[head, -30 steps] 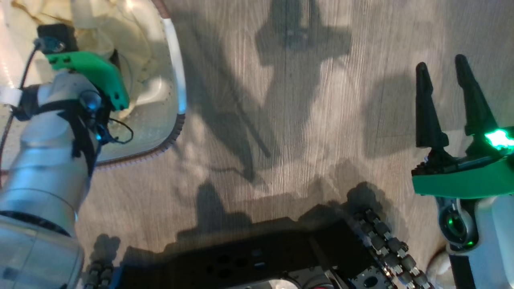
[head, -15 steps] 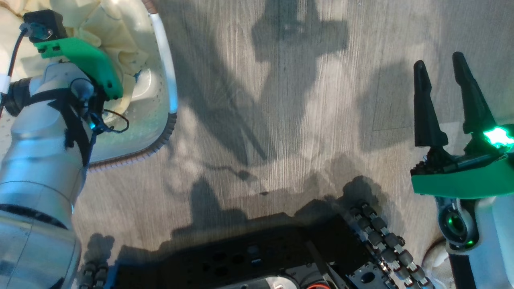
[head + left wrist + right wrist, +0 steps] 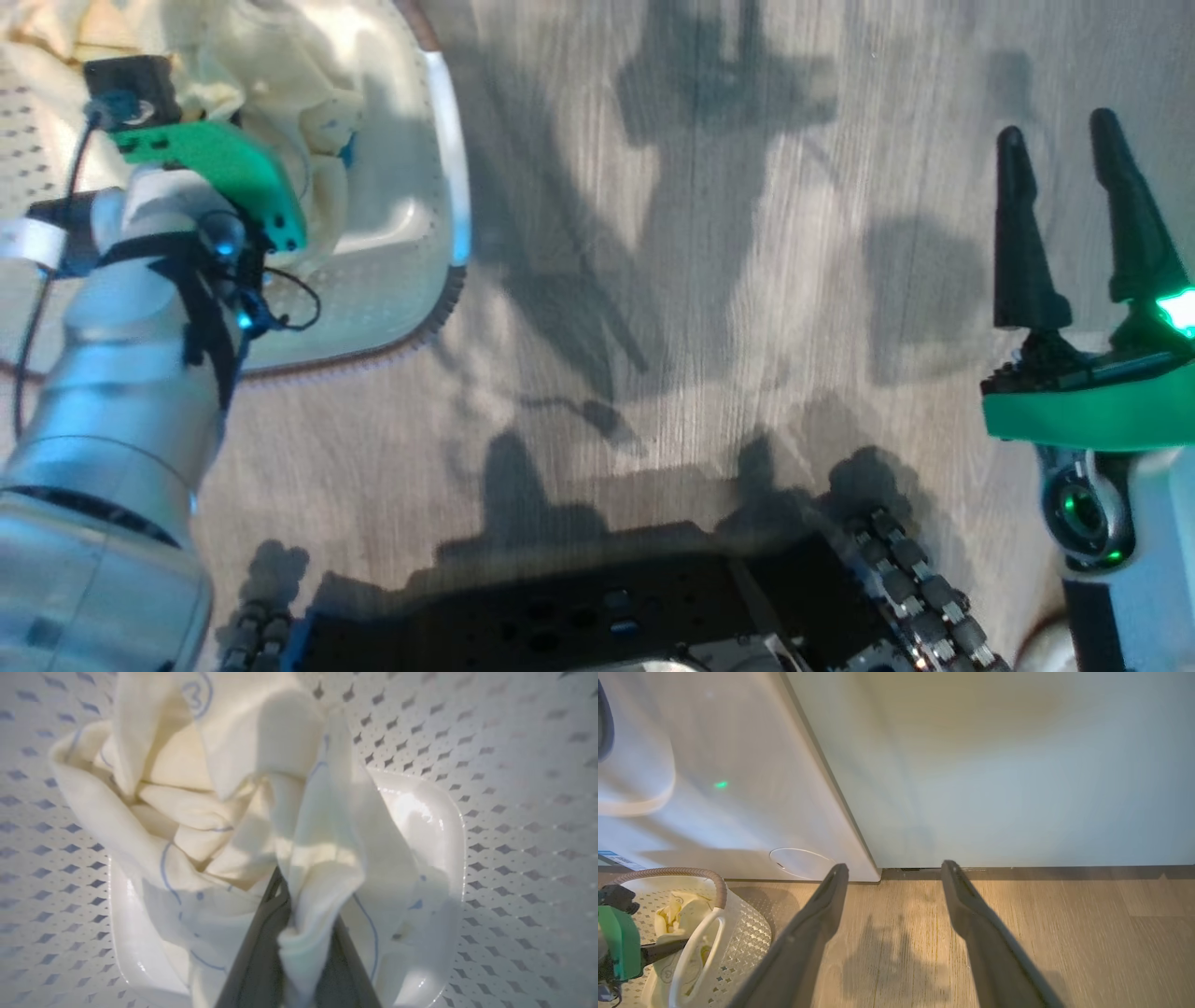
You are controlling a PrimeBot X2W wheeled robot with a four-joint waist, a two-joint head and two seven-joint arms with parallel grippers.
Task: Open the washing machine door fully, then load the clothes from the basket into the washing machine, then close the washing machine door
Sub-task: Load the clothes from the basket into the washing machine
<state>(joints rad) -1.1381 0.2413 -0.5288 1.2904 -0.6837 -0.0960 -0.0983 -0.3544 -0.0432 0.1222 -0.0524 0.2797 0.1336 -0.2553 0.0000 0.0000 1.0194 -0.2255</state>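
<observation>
left end effector (image 3: 285,884) is down inside the basket (image 3: 514,812), clenched on a fold of the clothes (image 3: 187,812); the rest of the cream bundle sits bunched over the basket's bottom. basket stands on the floor (image 3: 700,327) just in front of the washing machine (image 3: 738,788), by its lower front. right end effector (image 3: 1057,131) released, fingers spread, hanging over the floor well apart from the basket.

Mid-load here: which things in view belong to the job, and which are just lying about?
Job: clothes, pinched in the shut left tool; basket; washing machine.
Not the job: pale green cabinet; wooden floor; round panel cover; open right tool, idle.
</observation>
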